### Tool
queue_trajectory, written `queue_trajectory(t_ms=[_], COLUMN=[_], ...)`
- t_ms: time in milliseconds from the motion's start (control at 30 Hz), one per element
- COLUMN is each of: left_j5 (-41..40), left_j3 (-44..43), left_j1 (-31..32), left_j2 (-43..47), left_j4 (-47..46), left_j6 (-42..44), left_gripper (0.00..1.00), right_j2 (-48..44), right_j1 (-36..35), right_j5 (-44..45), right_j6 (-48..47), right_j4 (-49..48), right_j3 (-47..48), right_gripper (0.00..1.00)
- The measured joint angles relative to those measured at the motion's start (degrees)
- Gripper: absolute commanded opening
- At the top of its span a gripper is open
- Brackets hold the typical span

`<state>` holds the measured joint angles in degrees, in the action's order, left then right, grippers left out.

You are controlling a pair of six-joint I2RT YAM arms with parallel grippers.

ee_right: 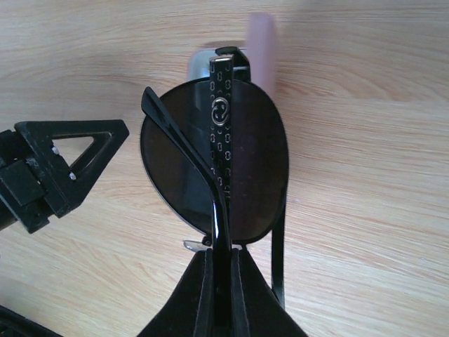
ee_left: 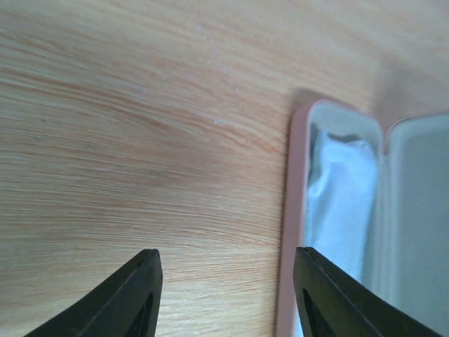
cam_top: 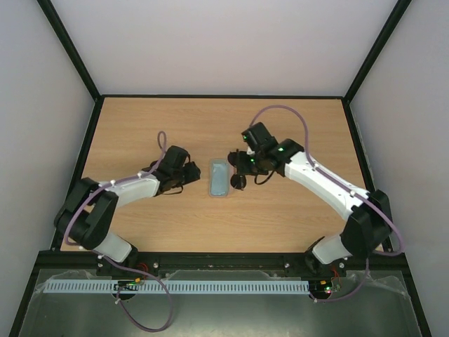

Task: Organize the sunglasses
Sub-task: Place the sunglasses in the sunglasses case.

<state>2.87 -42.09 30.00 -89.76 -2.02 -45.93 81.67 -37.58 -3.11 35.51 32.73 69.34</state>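
Note:
The sunglasses (ee_right: 245, 154) hang folded, with round dark lenses and thin dark temple arms, and my right gripper (ee_right: 223, 256) is shut on the frame. In the top view they sit (cam_top: 238, 181) just right of the open pink case (cam_top: 219, 177), under my right gripper (cam_top: 242, 167). My left gripper (cam_top: 188, 173) stands left of the case. Its jaws (ee_left: 226, 256) are open over bare wood, and the right finger (ee_left: 337, 295) overlaps the case's pink rim (ee_left: 287, 232). A light blue cloth (ee_left: 340, 196) lies inside the case.
The wooden table (cam_top: 295, 126) is walled by a black frame and pale panels. The left gripper's black finger (ee_right: 63, 158) shows at the left of the right wrist view, close to the sunglasses. A blurred pink edge of the case (ee_right: 262, 42) lies beyond the lenses.

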Motion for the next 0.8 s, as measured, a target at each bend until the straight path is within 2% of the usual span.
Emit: queue_trajectory(t_ms=[67, 167, 233, 267, 800], left_j5=[0.3, 1.2, 1.7, 1.9, 6.3], left_j3=[0.6, 1.5, 2.3, 2.7, 8.6], left_j1=[-0.6, -1.3, -1.6, -1.8, -8.7], left_j2=[2.5, 6.2, 8.1, 9.1, 19.8], left_j4=[0.3, 0.7, 1.0, 1.2, 2.8], left_j6=[0.1, 0.4, 0.7, 0.7, 1.0], left_gripper=[0.62, 0.74, 0.87, 0.98, 0.99], right_j2=[3.1, 7.7, 10.1, 11.3, 30.3], right_j1=[-2.1, -4.5, -5.6, -6.1, -10.9], right_j5=[0.5, 1.2, 1.9, 2.3, 13.7], right_j6=[0.7, 2.3, 3.2, 3.8, 9.1], right_j4=[0.2, 0.4, 0.5, 0.5, 5.9], right_j3=[2.9, 6.9, 8.7, 9.7, 24.2], right_gripper=[0.01, 0.01, 0.01, 0.01, 0.01])
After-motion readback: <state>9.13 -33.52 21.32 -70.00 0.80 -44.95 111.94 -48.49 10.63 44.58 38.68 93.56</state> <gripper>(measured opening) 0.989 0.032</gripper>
